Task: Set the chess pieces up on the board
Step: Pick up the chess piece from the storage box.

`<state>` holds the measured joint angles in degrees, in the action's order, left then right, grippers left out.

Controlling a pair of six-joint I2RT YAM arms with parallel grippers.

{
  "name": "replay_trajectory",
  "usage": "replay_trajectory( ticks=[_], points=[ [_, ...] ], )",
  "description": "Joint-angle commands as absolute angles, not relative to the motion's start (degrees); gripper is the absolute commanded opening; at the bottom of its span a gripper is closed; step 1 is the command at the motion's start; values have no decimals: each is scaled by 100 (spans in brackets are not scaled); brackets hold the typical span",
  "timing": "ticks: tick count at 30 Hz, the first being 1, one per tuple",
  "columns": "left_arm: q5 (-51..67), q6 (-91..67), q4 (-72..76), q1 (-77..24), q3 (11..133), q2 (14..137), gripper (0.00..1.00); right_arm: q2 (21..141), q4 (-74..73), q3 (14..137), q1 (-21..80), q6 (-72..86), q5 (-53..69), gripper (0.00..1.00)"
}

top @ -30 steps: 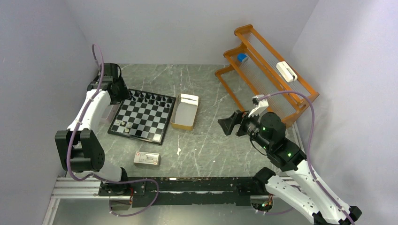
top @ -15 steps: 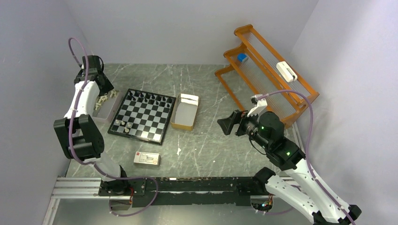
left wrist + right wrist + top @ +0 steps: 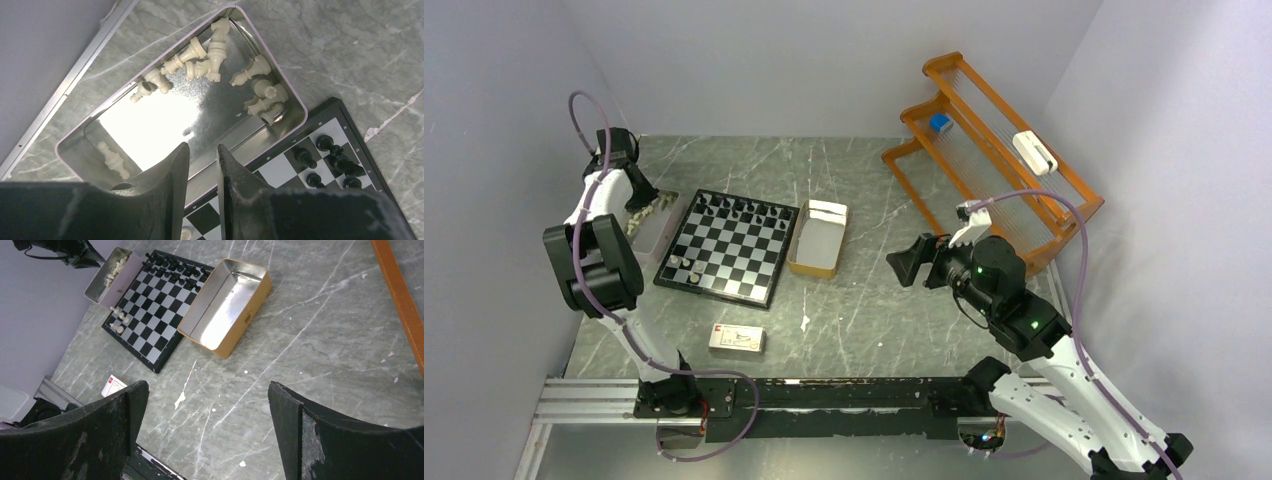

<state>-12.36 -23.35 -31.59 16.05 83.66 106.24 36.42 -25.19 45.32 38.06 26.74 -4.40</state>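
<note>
Tin (image 3: 150, 117) of pale pieces (image 3: 207, 52) beside board (image 3: 287, 172) sits under barely-parted left gripper (image 3: 202, 147); right gripper (image 3: 207, 387) gapes.

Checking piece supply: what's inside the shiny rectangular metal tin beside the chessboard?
Visible: pale chess pieces loose in the tin, mostly at one end, one alone. The left gripper hides part of its near wall.

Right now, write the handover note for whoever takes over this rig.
Left gripper: jaws a narrow gap apart, nothing between them, above the tin.
Right gripper: wide open, empty, over the table.
Done: black pieces stand along the far edge of the board; a few pale ones stand at its near left corner.
Left: most pale pieces lie in the tin.
</note>
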Motion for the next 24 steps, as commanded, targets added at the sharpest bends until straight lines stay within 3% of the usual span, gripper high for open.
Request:
replay_trajectory(
  ticks=[1,13,24],
  points=[
    [-1048,-2207,-2698,1635,8613,10866,31,3671,-2536,4563,3836,2610,-545,94],
    [-870,-2029,-2498,1713,9141,11734,27,3958,-2376,4572,3836,2544,-565,94],
    [-1181,-2048,-2022,1732,9060,11934,31,4094,-2221,4515,3834,2601,-588,95]
  ],
)
